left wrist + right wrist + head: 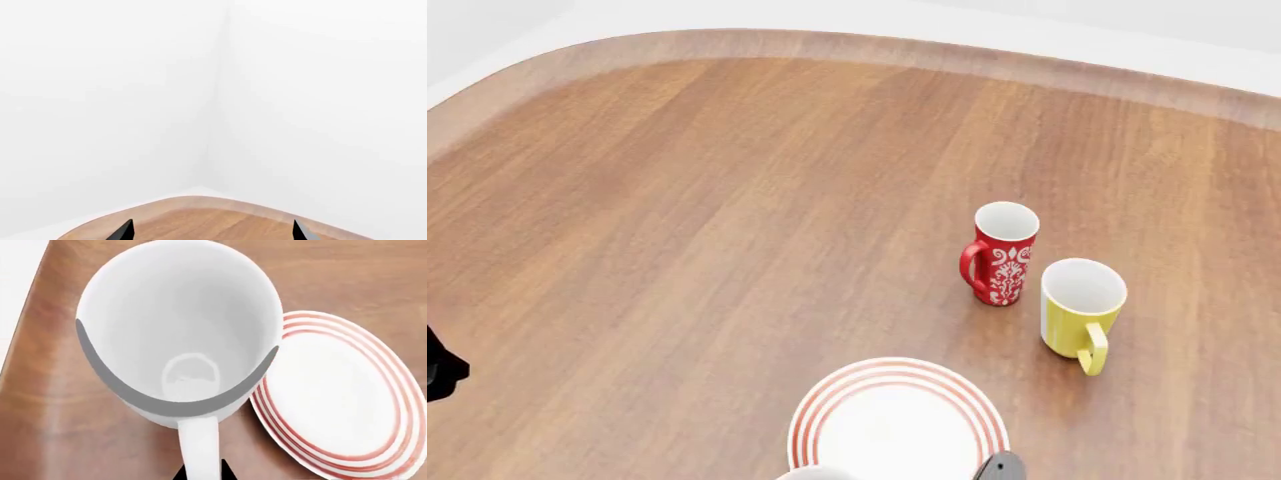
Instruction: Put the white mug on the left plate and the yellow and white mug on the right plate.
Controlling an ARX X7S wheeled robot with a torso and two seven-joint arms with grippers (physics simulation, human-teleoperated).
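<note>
The white mug [180, 335] fills the right wrist view, seen from above, and its handle [199, 445] runs between the two dark fingertips of my right gripper [200, 473], which is shut on it. The mug's rim overlaps the edge of a red-ringed plate [333, 390] beside it. I cannot tell if this is the left plate or the right plate; the other one is out of view. In the head view the plate [897, 425] lies at the near edge, with a sliver of the mug [814, 472] beside it. The yellow and white mug [1081, 312] stands upright further right. My left gripper [212, 235] is open and holds nothing.
A slim red mug with white ornament [1001, 252] stands upright just left of the yellow one. The wooden table [694, 200] has a rounded far edge with white walls behind it. A dark piece of my left arm [441, 365] shows at the left edge.
</note>
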